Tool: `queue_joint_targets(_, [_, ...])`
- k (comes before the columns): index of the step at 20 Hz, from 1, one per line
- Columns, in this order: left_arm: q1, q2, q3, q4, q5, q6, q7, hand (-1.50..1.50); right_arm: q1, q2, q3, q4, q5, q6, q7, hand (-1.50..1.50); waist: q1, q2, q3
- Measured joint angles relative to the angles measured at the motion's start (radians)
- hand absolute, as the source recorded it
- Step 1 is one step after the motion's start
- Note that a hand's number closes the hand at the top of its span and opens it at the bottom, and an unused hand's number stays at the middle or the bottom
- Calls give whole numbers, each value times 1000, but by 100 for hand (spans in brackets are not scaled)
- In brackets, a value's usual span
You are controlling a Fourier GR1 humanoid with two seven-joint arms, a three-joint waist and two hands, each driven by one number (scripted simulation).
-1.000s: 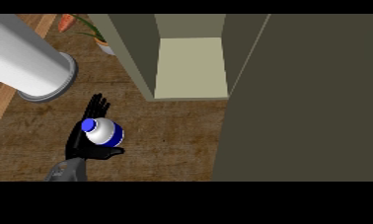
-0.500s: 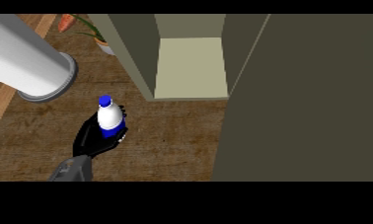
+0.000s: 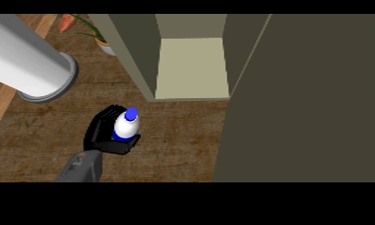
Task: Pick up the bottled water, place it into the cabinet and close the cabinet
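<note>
The bottled water (image 3: pixel 125 129), white with a blue cap, stands in my left hand (image 3: pixel 95 132) at the lower left, over the wooden counter (image 3: pixel 176 135). The fingers curl round its far side and the thumb sits on its near side, so the hand is shut on it. The cabinet (image 3: pixel 139 55) stands just beyond and to the right, with its pale inner shelf (image 3: pixel 194 65) showing. Its open door (image 3: pixel 307 100) is a broad dark panel filling the right of the view. My right hand does not show.
A large grey-white cylinder (image 3: pixel 33 65) slants in from the upper left, close to the hand. A potted plant (image 3: pixel 104 44) and an orange carrot (image 3: pixel 66 22) lie at the back left beside the cabinet wall.
The left hand's fingers, straight behind the bottle a second ago, have curled round it. Hand and bottle have moved a little to the right, toward the cabinet.
</note>
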Motion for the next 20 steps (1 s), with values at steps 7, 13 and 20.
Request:
queue_joint_targets(7, [-42,-81,-4,14,7,109,-48,150,64,-16,-96,-2,-14,50,-53,-150,0,0,0])
queue_joint_targets(13, [-91,-107,-29,-9,88,68,-19,150,70,-22,-219,11,-53,101,-84,-150,0,-1,0])
queue_joint_targets(20, [-102,-93,-177,-37,267,119,44,150,83,-22,-350,48,-125,166,-111,-150,-3,-4,3])
